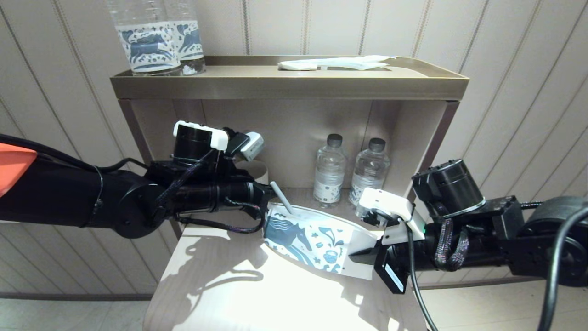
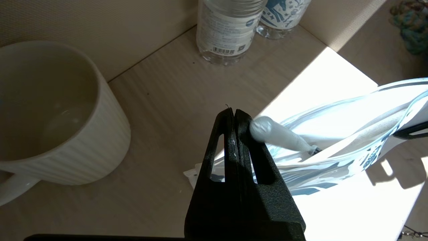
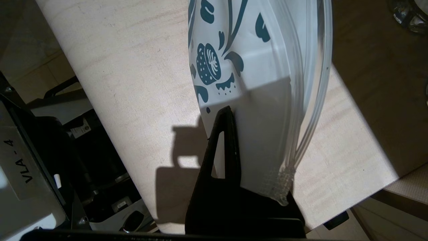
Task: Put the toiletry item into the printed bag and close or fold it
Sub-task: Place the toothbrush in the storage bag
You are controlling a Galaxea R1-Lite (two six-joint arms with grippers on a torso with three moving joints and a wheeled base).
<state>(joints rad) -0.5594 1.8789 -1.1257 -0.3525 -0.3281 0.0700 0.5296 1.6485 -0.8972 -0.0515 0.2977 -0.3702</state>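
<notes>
The printed bag (image 1: pixel 312 239), white with a dark blue horse, is held over the wooden shelf with its mouth open. The toothbrush (image 1: pixel 281 193) stands slanted in it, and its pale handle end sticks out at the bag's left end. My left gripper (image 1: pixel 266 206) is shut there, and I see nothing between its fingers. In the left wrist view the toothbrush handle (image 2: pixel 284 135) touches the side of one of the left gripper's (image 2: pixel 233 112) fingers, and the bag (image 2: pixel 351 117) spreads below them. My right gripper (image 1: pixel 356 253) is shut on the bag's right end (image 3: pixel 254 67); the film hides one finger.
A ribbed white mug (image 2: pixel 50 110) stands just behind my left gripper. Two small water bottles (image 1: pixel 329 172) (image 1: pixel 370 172) stand at the back of the shelf. On the top tray (image 1: pixel 285 85) are two bottles with horse labels (image 1: pixel 147 41) and a white wrapped packet (image 1: pixel 335 63).
</notes>
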